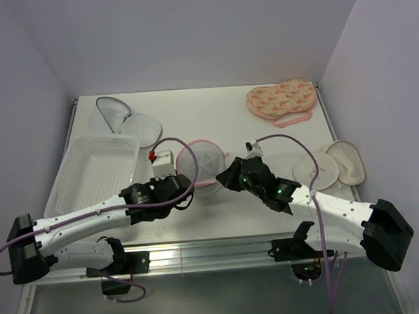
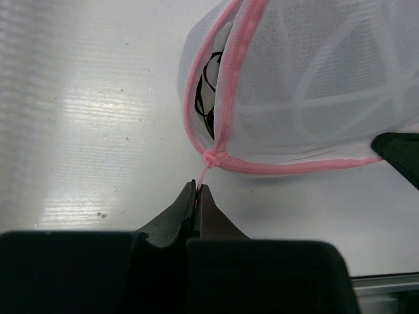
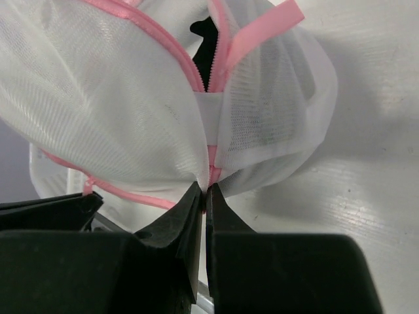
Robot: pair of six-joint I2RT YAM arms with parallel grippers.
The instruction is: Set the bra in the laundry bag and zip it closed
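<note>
The laundry bag (image 1: 201,163), round white mesh with pink trim, sits at the table's middle between both grippers. The black bra (image 2: 211,72) shows inside it through the gap in the zipper, and as a dark patch in the right wrist view (image 3: 204,29). My left gripper (image 2: 196,187) is shut on the thin pink pull cord (image 2: 203,172) at the bag's (image 2: 314,85) near edge. My right gripper (image 3: 207,191) is shut on the pink seam and mesh of the bag (image 3: 105,98), at its right side in the top view (image 1: 229,175).
A white plastic basket (image 1: 94,170) stands at the left. A white mesh pouch with grey trim (image 1: 127,119) lies behind it. An orange patterned pouch with a pink strap (image 1: 280,100) lies at the back right. Beige bra cups (image 1: 329,166) lie at the right edge.
</note>
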